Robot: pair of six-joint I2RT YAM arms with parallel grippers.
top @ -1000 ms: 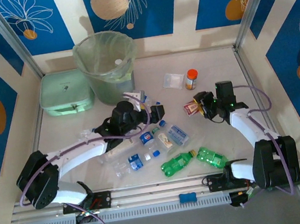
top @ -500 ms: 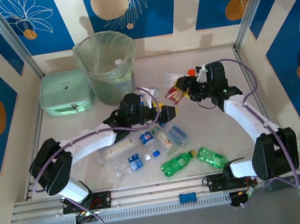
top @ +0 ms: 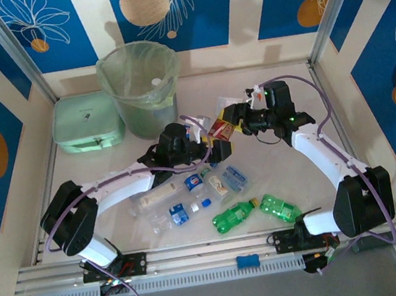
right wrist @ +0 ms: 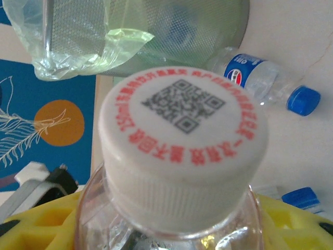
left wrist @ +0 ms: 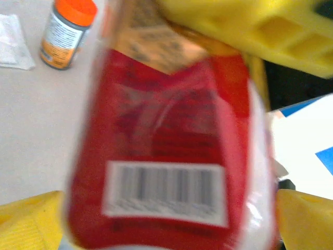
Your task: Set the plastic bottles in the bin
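Far left on the table, a mint-green rectangular box sat just beside the round grey-green bin, which stood upright at the back with a translucent pale green liner. Right of the bin's foot, the left gripper had its yellow fingers spread wide and held nothing, with a red label filling the space ahead of them. Nearer the arm bases, clear plastic bottles with blue labels and blue caps lay loose in a cluster on the tabletop. One more blue-capped bottle lay by the bin's base. Between the two grippers, a clear plastic bottle with a red label and white cap was clamped in the right gripper, right of the bin and not over it. A green plastic bottle and a second green bottle lay on their sides, near right. A small orange-capped jar stood upright on the table beyond.
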